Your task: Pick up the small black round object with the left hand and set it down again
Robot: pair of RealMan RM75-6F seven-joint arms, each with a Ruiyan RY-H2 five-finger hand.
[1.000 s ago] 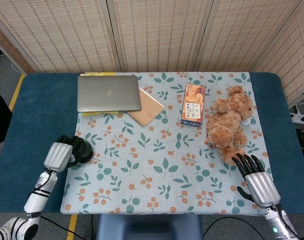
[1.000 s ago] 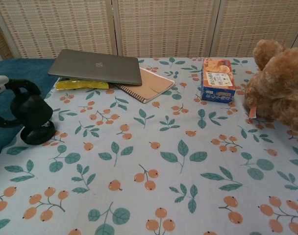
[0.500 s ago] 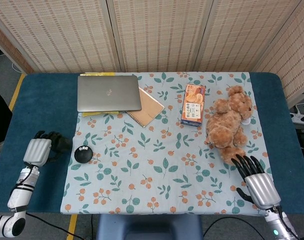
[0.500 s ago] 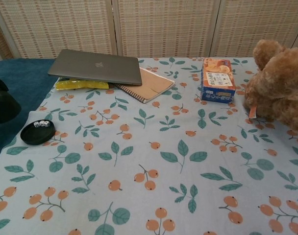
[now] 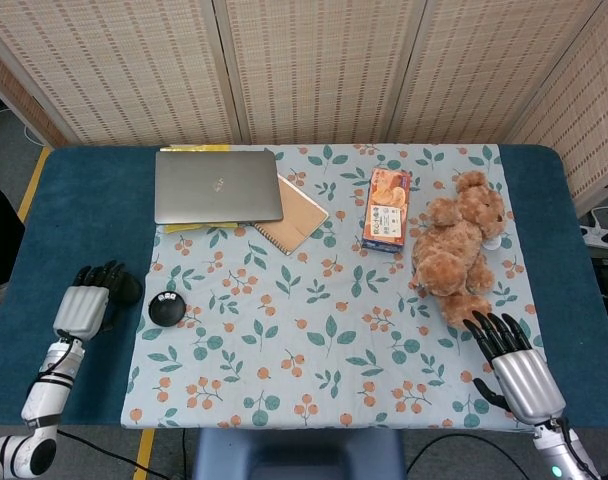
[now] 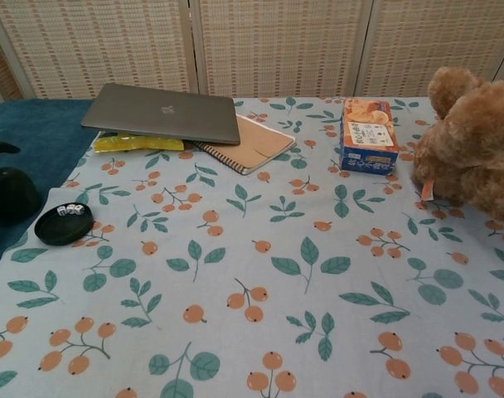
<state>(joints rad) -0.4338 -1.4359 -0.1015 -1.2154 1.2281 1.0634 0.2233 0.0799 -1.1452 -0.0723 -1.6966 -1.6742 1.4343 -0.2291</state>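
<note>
A small black round object point(image 5: 166, 308) lies flat on the floral cloth point(image 5: 314, 340) that covers the middle of the surface point(image 5: 54, 220), close to the cloth's left edge and well toward the robot from the closed laptop point(image 5: 217, 186). It has a little pale patch on top, seen in both views. Nothing touches it.

The left hand point(image 5: 87, 304) is on the bare blue surface just left of the object, on the side away from the laptop, with a clear gap between them. Its dark fingers look loosely spread and hold nothing (the chest view catches a black cup beside them at the frame edge). The object is round, so there is no long axis to line up with.

The right hand point(image 5: 512, 365) is far off, at the cloth's opposite corner near a brown teddy bear point(image 5: 456, 245), fingers fanned and empty. The left hand is much nearer.

Judging from this, the object is down and released.
</note>
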